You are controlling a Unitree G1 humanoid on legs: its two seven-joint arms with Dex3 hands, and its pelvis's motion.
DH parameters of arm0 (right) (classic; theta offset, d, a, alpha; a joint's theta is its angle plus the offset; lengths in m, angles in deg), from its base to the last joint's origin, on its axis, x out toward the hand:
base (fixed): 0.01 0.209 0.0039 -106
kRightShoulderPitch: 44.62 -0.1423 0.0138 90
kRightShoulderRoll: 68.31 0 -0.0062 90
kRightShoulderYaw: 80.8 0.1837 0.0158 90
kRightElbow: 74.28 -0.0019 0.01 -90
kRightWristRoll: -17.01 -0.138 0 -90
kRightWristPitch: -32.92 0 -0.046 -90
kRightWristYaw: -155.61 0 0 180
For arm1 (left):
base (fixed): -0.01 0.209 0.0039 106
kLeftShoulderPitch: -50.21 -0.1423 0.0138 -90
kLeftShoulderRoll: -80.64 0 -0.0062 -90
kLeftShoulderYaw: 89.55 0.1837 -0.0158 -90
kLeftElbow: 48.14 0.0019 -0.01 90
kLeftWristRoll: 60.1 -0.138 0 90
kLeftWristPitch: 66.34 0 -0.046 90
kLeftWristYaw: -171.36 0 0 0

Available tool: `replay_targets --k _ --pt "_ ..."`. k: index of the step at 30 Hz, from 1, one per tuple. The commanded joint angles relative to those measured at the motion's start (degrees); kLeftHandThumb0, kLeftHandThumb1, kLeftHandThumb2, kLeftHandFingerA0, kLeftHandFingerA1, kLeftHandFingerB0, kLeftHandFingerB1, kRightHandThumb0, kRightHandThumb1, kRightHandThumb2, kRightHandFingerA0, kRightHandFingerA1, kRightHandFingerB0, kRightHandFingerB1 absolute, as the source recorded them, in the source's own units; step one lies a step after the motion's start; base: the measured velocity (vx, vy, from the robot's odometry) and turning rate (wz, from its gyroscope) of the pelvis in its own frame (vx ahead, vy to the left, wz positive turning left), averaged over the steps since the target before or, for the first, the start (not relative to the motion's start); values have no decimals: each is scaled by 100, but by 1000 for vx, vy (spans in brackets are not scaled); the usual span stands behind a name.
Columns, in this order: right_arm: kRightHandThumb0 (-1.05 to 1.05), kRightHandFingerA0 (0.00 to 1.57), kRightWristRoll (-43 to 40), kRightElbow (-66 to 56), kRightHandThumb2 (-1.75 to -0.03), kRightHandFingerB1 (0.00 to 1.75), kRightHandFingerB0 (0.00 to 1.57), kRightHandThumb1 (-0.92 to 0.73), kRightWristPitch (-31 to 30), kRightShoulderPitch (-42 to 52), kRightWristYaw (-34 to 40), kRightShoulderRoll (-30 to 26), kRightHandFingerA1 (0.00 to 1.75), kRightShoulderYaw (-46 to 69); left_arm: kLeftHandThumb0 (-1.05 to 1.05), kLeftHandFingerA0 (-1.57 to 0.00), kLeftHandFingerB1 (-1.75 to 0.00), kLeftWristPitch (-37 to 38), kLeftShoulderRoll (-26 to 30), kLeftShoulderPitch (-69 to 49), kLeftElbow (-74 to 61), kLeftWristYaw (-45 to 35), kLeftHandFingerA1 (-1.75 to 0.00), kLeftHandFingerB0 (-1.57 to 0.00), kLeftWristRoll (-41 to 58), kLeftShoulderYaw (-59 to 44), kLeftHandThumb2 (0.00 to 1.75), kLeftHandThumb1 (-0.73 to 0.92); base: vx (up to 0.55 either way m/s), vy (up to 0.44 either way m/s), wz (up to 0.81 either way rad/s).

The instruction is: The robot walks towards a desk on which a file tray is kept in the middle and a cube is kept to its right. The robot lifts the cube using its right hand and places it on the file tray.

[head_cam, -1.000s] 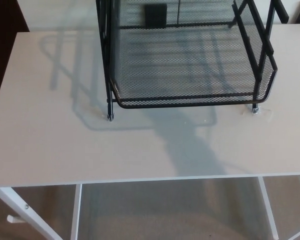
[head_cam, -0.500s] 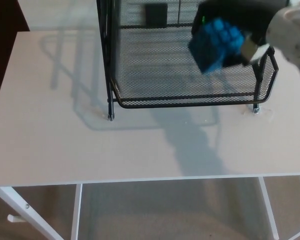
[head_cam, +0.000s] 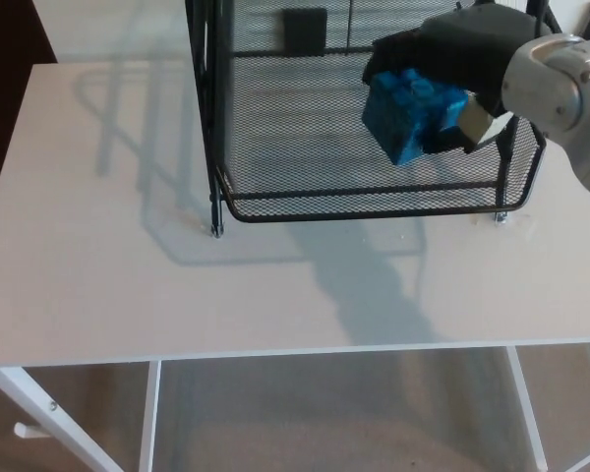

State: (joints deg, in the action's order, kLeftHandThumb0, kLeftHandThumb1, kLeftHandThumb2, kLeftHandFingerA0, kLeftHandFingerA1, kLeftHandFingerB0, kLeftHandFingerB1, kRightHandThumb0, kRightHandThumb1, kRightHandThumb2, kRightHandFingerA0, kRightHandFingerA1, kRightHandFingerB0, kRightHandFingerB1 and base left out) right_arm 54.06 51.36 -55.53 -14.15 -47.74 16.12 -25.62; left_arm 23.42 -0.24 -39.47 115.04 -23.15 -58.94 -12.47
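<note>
The robot's right hand [head_cam: 450, 51], black and thick-fingered, is clenched around a blue cube [head_cam: 410, 113]. Its fingers [head_cam: 388, 54] curl over the cube's top and far side, and a pale part of the hand presses against the cube's right edge. The cube has flat faces divided into squares, like a puzzle cube, and it is tilted with one corner pointing down. A silver-grey forearm [head_cam: 560, 84] runs from the hand to the right edge of the picture. The left hand is out of sight.

The cube is held inside the black wire-mesh file tray [head_cam: 324, 200], over the right half of its lowest shelf and just behind the tray's low front wall. I cannot tell whether it touches the mesh floor. The hand and wrist cover the tray's right upright bars, while the tray's left upright bars [head_cam: 208, 98] stand clear. The top of the tray is cut off by the upper edge of the picture.

The tray stands on a white desk [head_cam: 98, 295] on small feet, toward the far side of the top and a little right of centre. In front of the tray a grey shadow [head_cam: 364, 285] stretches across the desk toward the near edge. To the tray's left lies a fainter shadow of its frame. Below the near edge, white desk legs [head_cam: 149, 413] and beige carpet [head_cam: 324, 423] show.
</note>
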Motion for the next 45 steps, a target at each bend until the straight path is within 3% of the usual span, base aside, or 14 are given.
replay_targets --k 1,10,19,21,22,29,34,35,38,41,42,43,44,45 --pt "-82 0 156 -194 -77 8 0 -48 -196 -251 -260 -231 24 228 -67 -41 -29 253 141 -10 37 -45 -55 -24 -7 0 63 77 0 0 0" --pt "-84 0 -190 -965 -83 1 0 -52 -514 -657 -1087 -727 23 1118 -74 -26 -43 316 168 -64 39 -25 -55 -16 -96 123 96 61 0 0 0" --pt "-98 0 -1632 -2310 -84 0 0 -56 -1013 -318 -1720 -2074 10 3469 -69 -40 -28 268 104 -186 99 16 -53 -22 18 -11 63 75 0 0 0" --pt "-94 0 -1942 -2325 -83 0 4 -53 -741 -100 -1600 -2418 11 4107 -72 -33 -44 293 40 -227 114 84 -59 -15 -9 11 97 61 0 0 0" --pt "-89 0 -2081 -2216 -71 3 10 -45 -675 -17 -1570 -2543 11 4381 -69 -40 -28 227 36 -226 121 78 -53 -23 53 -49 63 75 0 0 0" --pt "-78 0 -2612 -1040 -68 47 11 -59 -114 2736 -525 -3119 4 8141 -72 -32 -44 212 73 -234 126 75 -59 -18 112 -121 96 60 0 0 0" --pt "-96 0 -2999 848 -94 44 7 -56 1063 4784 489 -3083 25 9201 -71 -46 -30 152 51 -225 101 90 -63 -28 313 -319 64 77 0 0 0" --pt "-86 0 -3107 1208 -66 45 3 -58 1291 4992 721 -3057 11 9215 -70 -40 -30 198 59 -242 105 60 -59 -25 295 -305 64 78 0 0 0" --pt "-90 0 -3239 1507 -95 40 5 -52 1414 5483 1390 -2688 28 9400 -74 -38 -44 160 72 -240 112 85 -62 -18 314 -338 97 63 0 0 0" --pt "-86 3 -3862 1963 -61 42 3 -68 1711 5706 1818 -2029 54 9802 -74 -39 -44 185 109 -266 129 87 -62 -18 290 -337 97 63 0 0 0" --pt "-95 15 -3838 1991 -101 41 3 -60 1695 5739 1955 -1980 62 9797 -75 -39 -44 174 99 -259 128 86 -62 -17 294 -341 97 63 0 0 0" --pt "-97 99 -3755 1606 -66 47 0 -82 965 5893 2321 -1535 138 9956 -69 -46 -28 161 114 -255 121 96 -58 -21 284 -341 64 78 0 0 0" --pt "-94 107 -3720 1239 -110 41 0 -66 548 5986 2373 -1242 129 10074 -69 -44 -28 166 131 -260 115 95 -56 -19 269 -329 64 78 0 0 0" --pt "-98 82 -3601 1020 -75 12 0 -92 341 6134 2424 -1005 123 10047 -68 -48 -29 124 138 -256 106 96 -69 -19 274 -335 64 77 0 0 0"
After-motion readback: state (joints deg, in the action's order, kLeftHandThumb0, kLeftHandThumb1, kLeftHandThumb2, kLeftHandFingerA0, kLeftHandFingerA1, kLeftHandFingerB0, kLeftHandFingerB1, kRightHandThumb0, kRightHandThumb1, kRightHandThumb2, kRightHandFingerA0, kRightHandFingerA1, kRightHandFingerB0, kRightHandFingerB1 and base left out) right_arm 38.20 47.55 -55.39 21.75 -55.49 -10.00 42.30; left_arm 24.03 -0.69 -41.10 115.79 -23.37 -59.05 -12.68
